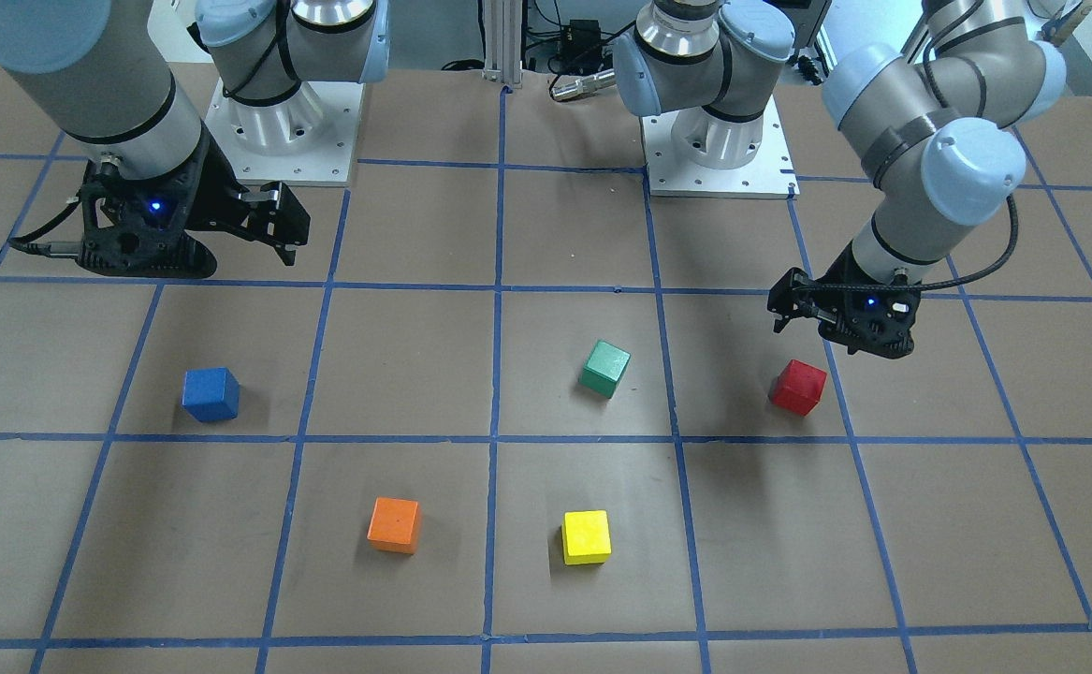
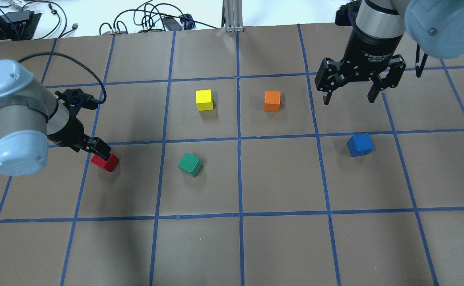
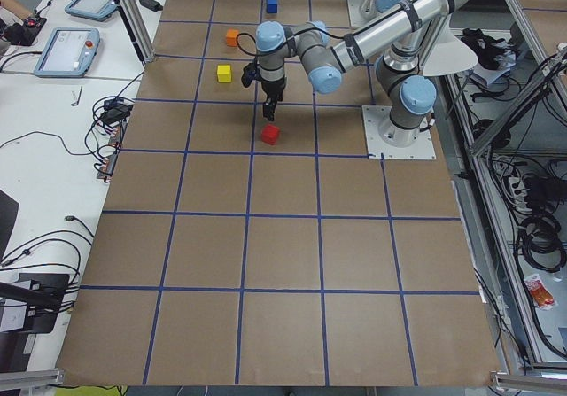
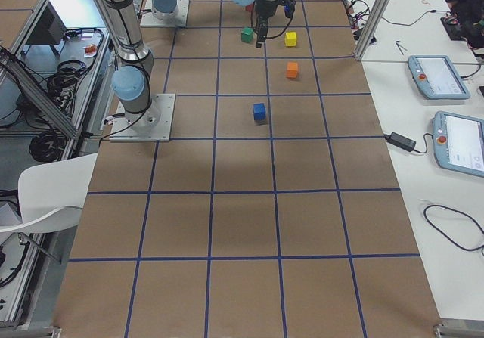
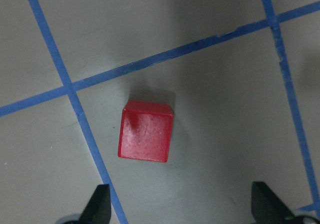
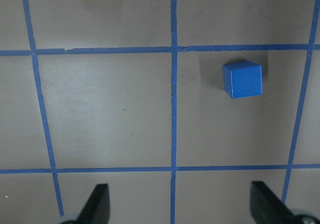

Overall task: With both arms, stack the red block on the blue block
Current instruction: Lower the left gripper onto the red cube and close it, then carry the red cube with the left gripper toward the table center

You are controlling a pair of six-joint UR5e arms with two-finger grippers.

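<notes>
Red block (image 5: 145, 131) sits on the table's (image 2: 279, 246) left side, just beside a tape line (image 5: 84, 129), under the left gripper (image 5: 182, 206), whose jaws stand apart, clear of it. Green block (image 2: 189, 164) lies to its right. Blue block (image 2: 360, 144) rests far right, near the right gripper (image 2: 349, 97), its jaws likewise apart.

red block (image 5: 145, 132): matt faces, pale scuffed patch. blue block (image 6: 242, 79): matt, even. table (image 2: 279, 178): matt brown paper, blue tape lines (image 2: 239, 178). right tool (image 2: 348, 100): matt black.
</notes>
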